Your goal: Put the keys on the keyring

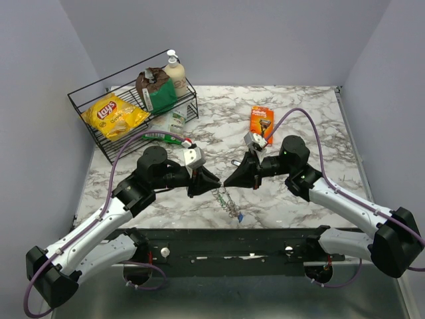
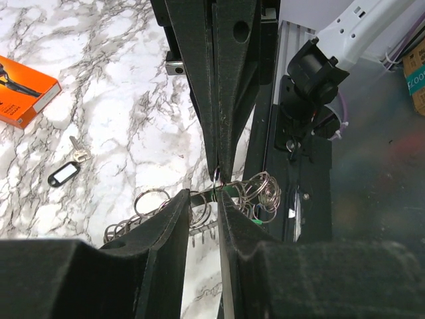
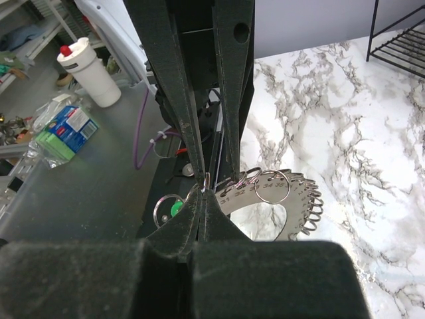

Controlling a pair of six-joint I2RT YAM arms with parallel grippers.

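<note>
Setting: robot lab test cell. Marble-print tabletop boxed by plain grey walls; two arms on a black rail; wire basket of groceries; cluttered shelving beyond the table.

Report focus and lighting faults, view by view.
Top external: evenly lit, sharp throughout. Left wrist: fingers of the left end effector blurred up close, keyring in focus. Right wrist: fingers of the right end effector blurred, keyring crisp, marble table bright.
</note>
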